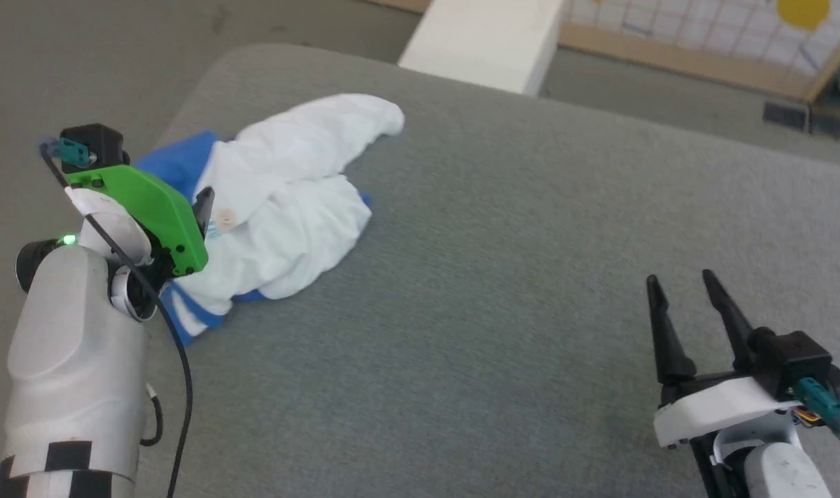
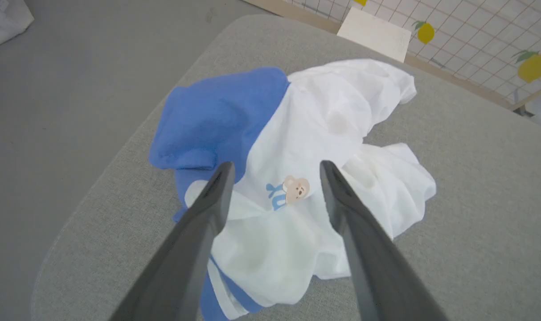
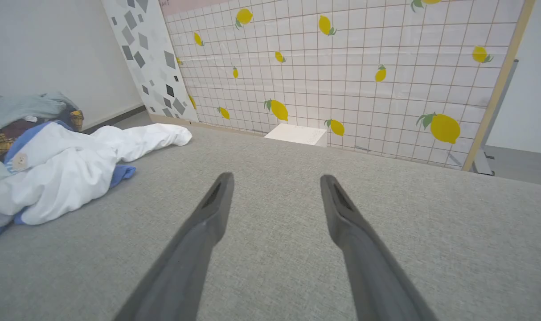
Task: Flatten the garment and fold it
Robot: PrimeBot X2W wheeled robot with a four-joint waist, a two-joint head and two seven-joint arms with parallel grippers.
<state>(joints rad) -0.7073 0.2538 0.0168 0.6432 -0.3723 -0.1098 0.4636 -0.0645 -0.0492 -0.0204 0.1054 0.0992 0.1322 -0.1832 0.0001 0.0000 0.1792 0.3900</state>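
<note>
Toward the rounded left corner of the grey fabric-covered bench [image 1: 531, 277] lies the soft white long-sleeved shirt with bright blue sleeves [image 1: 288, 200], crumpled in a loose heap rather than spread flat. One blue sleeve bunches on the side nearest the bench's edge, and a white fold stretches away toward the white rectangular box [image 1: 486, 38] standing beyond the far edge. A striped blue-and-white cuff pokes out at the near end of the heap.

Over the heap hangs the left gripper [image 2: 276, 166], its two long dark fingers spread wide apart and holding nothing. In the left wrist view they frame the small tan bear patch [image 2: 296, 189] and the blue lettering beside it; whether the tips touch the cloth cannot be told.

Well apart from the shirt, the right gripper [image 1: 680, 277] sits above bare grey fabric at the lower right, also wide open and empty, pointing toward a white grid-patterned wall panel printed with yellow lemons [image 3: 364, 67].
</note>
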